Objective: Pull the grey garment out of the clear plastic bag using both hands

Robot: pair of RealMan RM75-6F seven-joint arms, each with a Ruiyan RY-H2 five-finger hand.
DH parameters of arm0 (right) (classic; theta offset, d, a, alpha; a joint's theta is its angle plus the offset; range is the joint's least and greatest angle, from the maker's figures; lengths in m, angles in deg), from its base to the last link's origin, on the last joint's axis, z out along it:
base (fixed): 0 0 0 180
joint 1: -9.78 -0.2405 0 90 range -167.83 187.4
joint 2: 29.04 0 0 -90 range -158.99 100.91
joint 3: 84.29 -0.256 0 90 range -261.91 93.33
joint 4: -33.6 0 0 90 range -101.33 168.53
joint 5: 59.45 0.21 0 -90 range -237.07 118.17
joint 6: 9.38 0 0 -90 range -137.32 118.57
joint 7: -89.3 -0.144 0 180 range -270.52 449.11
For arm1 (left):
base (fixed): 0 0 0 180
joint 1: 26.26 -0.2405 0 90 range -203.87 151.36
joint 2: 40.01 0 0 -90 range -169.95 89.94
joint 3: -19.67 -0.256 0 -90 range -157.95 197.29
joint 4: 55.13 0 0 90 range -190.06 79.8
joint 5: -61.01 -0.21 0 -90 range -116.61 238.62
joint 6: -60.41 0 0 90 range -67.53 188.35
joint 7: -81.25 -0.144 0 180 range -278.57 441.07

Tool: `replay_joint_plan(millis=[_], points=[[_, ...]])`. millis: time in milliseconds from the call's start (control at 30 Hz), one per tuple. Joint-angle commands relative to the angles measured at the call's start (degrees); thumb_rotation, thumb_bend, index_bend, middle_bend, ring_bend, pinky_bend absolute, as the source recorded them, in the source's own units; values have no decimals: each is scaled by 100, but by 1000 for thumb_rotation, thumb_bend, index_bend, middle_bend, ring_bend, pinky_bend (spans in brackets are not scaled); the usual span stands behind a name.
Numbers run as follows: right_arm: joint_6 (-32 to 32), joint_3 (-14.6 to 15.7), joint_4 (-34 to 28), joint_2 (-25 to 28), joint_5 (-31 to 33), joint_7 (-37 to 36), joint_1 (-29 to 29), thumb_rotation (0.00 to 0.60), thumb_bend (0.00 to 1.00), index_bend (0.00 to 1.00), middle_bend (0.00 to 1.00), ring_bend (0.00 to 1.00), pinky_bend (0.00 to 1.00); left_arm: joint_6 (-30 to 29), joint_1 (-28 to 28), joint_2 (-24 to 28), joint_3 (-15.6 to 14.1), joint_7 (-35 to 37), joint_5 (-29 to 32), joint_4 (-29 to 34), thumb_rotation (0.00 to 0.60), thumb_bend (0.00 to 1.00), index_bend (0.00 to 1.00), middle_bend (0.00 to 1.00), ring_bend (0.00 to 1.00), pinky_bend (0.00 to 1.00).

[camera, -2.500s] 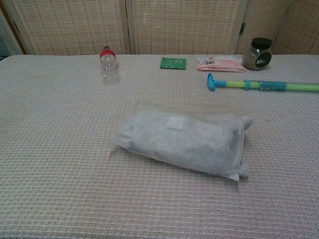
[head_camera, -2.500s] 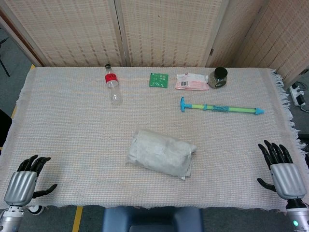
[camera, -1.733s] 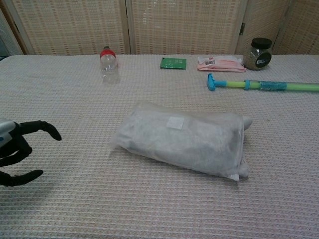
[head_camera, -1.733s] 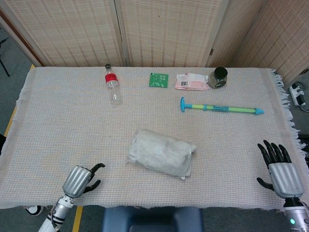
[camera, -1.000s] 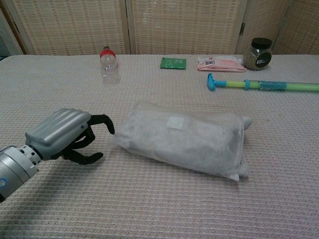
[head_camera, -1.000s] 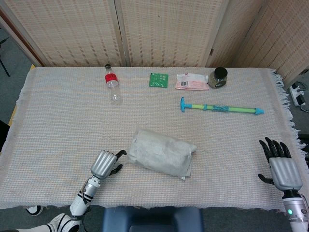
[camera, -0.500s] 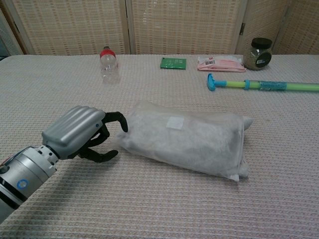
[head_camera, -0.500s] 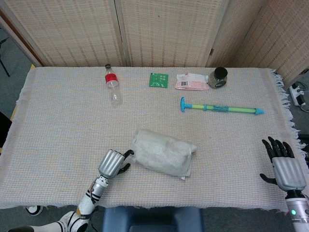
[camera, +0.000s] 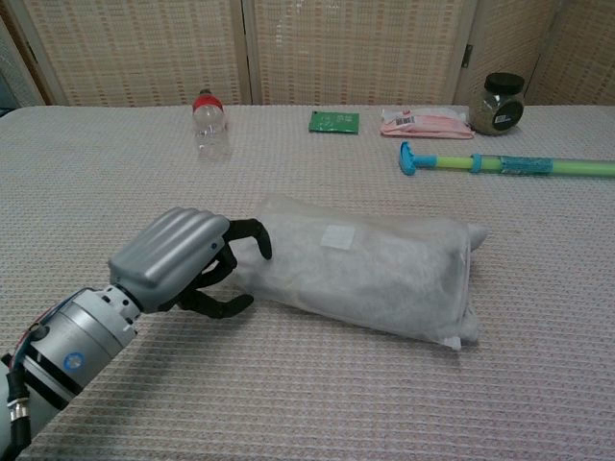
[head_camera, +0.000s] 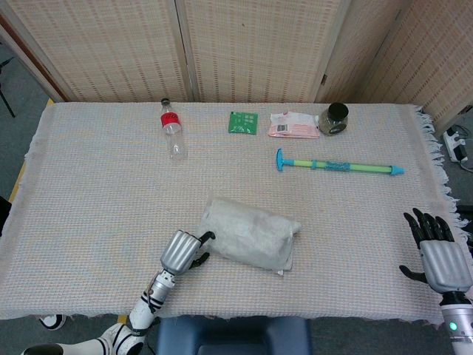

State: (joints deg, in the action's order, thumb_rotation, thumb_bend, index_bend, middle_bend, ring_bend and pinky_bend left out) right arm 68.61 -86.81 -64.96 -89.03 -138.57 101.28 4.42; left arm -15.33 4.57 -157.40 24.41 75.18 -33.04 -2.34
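Observation:
A clear plastic bag [head_camera: 247, 236] [camera: 360, 268] with the folded grey garment inside lies near the table's front middle. A bit of grey fabric pokes out at its right end [camera: 473, 235]. My left hand [head_camera: 182, 250] [camera: 183, 255] has reached the bag's left end, with its dark curled fingers [camera: 252, 233] touching the plastic; I cannot see a firm grip. My right hand [head_camera: 441, 251] hovers at the table's right front edge, fingers spread and holding nothing. It is outside the chest view.
Along the far side stand a plastic bottle with a red label [head_camera: 172, 130], a green packet [head_camera: 242, 122], a pink wipes pack [head_camera: 293, 126] and a dark jar [head_camera: 334, 118]. A blue-green toy pump [head_camera: 338, 166] lies right of centre. A woven cloth [head_camera: 89, 192] covers the table.
My left hand has travelled from the table's front left corner rightwards to the bag's left end. The right hand slid slightly away from the front edge. The bag has not moved.

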Motion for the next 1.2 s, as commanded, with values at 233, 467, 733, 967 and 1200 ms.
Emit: replay_joint_plan(millis=[233, 467, 733, 967, 1200], points=[[-9, -5, 2, 15, 20, -16, -9, 600, 74, 0, 0, 0, 0, -102, 196, -358, 51, 252, -5, -635, 600, 375, 532, 1000, 1000, 1000], [-41, 3, 4, -2, 37, 34, -29, 600, 74, 0, 0, 0, 0, -250, 281, -533, 12, 465, -45, -1081, 600, 511, 664, 1000, 1000, 1000], [-63, 23, 78, -138, -44, 113, -79, 600, 74, 0, 0, 0, 0, -463, 249, -489, -150, 514, -148, -1049, 600, 551, 708, 1000, 1000, 1000], [-264, 59, 906, -973, -675, -410, -430, 600, 108, 195, 0, 0, 0, -517, 177, -313, -311, 296, -217, -684, 600, 558, 720, 1000, 1000, 1000], [-636, -84, 1586, -1693, -878, -833, -918, 600, 210, 420, 21, 0, 0, -527, 131, -151, -356, 118, -220, -382, 600, 557, 722, 1000, 1000, 1000]])
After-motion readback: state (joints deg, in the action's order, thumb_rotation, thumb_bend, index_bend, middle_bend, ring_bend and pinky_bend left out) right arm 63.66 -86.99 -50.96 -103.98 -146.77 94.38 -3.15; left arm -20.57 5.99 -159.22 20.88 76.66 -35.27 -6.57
